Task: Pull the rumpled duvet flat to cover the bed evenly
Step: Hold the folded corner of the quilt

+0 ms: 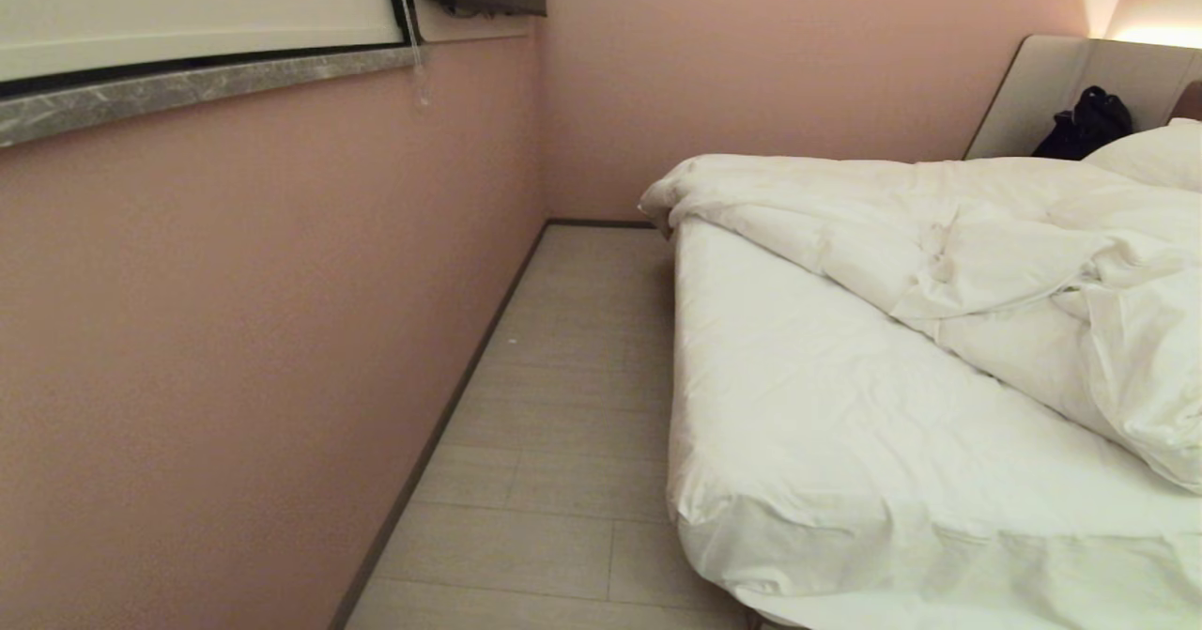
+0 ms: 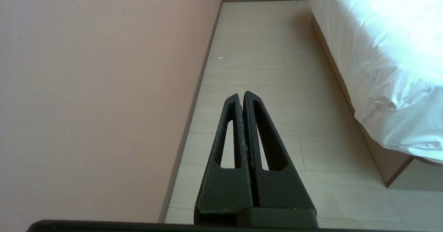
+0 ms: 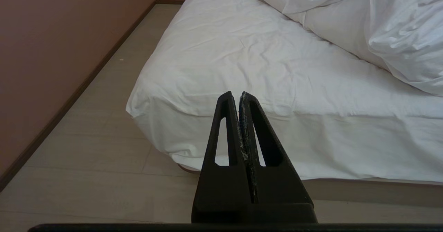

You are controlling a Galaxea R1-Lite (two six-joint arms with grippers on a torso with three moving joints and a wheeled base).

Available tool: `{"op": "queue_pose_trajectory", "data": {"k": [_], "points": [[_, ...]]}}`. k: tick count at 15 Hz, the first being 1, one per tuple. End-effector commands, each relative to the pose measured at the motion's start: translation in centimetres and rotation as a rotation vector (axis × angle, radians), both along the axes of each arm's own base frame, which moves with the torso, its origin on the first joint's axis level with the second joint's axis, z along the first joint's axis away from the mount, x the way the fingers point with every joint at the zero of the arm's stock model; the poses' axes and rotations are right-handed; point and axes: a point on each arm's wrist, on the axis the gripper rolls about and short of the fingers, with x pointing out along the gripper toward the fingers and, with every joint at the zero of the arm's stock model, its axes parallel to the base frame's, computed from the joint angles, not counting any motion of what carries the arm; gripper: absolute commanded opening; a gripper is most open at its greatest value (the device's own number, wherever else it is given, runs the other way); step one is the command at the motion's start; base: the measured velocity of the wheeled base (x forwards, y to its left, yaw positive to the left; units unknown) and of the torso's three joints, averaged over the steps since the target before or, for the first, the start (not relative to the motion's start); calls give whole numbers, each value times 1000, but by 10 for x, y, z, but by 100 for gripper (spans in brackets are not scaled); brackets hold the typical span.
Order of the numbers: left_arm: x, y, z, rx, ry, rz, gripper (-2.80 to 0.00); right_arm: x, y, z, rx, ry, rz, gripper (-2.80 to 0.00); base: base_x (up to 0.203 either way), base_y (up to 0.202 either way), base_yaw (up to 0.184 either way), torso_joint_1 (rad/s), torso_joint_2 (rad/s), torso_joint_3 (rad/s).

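Head view: large, puffy white quilted duvet (image 1: pixel 948 245), bunched toward the head end and the far right of the low double bed with white-sheeted mattress (image 1: pixel 798 405), folded back on itself along a diagonal edge. Foot half of the mattress bare, only the taut white fitted sheet (image 1: pixel 826 461) showing. Plump white pillow (image 1: pixel 1155 153) at top right, a black bag-like object (image 1: pixel 1085 125) beside it against the beige headboard panel (image 1: pixel 1042 85) — hard to identify at this distance. Pale tiled floor (image 1: pixel 573 405) running between bed and pink wall (image 1: pixel 235 330). No arm in sight here.

Left wrist view: left gripper (image 2: pixel 242 95), black slotted fingers pressed together, holding nothing, hanging over the floor beside the bed's grey-beige base (image 2: pixel 380 159).

Right wrist view: right gripper (image 3: pixel 234 94), likewise closed and empty, aimed at the foot corner of the mattress, well apart from the duvet.

Handling, as a judgement: soft, light for its bulk, limp, prone to dragging in folds rather than sliding flat. Best hold probably on the folded diagonal hem nearest the foot, a pinch through the thick edge rather than the loose top cloth, then a pull toward the foot. Task not yet begun.
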Motion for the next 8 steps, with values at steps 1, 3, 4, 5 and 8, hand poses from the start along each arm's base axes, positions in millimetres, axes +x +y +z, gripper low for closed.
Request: {"op": "queue_pose_trajectory", "data": {"k": [1,3,4,5,8], "points": [[0,0,0,0,1,1,-280,0,0,0,0,-1,1,-280,0,0,0,0,0,0],[0,0,0,-4,-1,1,-280,0,0,0,0,-1,0,-280,134,0,0,-1,2,5],[0,0,0,-6,0,3,-280,0,0,0,0,-1,0,-280,197,0,0,15,4,-1],[0,0,0,-6,0,3,-280,0,0,0,0,0,0,-280,200,0,0,2,-2,5],[0,0,0,-5,1,1,-280,0,0,0,0,-1,0,-280,195,0,1,2,1,2]]}}
